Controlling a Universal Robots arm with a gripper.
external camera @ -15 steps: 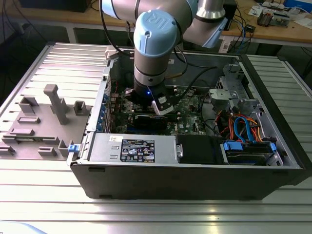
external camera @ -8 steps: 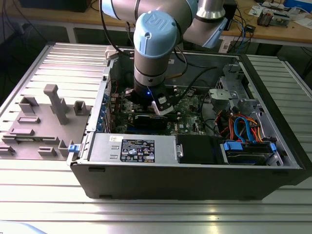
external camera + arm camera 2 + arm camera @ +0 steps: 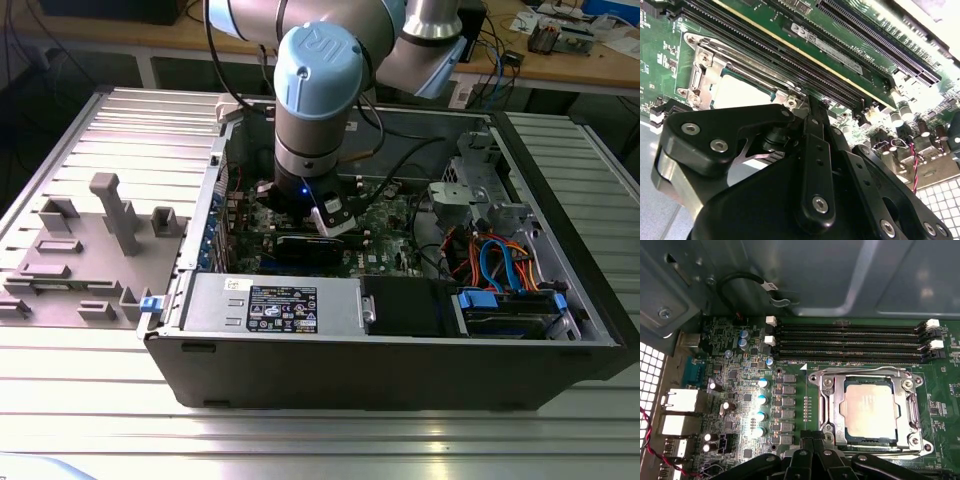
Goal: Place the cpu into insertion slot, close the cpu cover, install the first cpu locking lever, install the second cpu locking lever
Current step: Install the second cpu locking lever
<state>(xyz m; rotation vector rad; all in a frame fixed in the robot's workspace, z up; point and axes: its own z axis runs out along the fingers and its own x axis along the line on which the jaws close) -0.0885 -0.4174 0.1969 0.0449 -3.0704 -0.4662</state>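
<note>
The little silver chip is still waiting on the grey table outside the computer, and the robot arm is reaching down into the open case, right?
Not quite. The cpu already sits in its socket on the motherboard, framed by the cpu cover, as the first wrist view shows. The rest holds: the arm reaches down into the open case.

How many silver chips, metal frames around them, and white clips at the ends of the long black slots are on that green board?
silver chip: 1
metal frame: 1
white clips: 4
Total: 6
</note>
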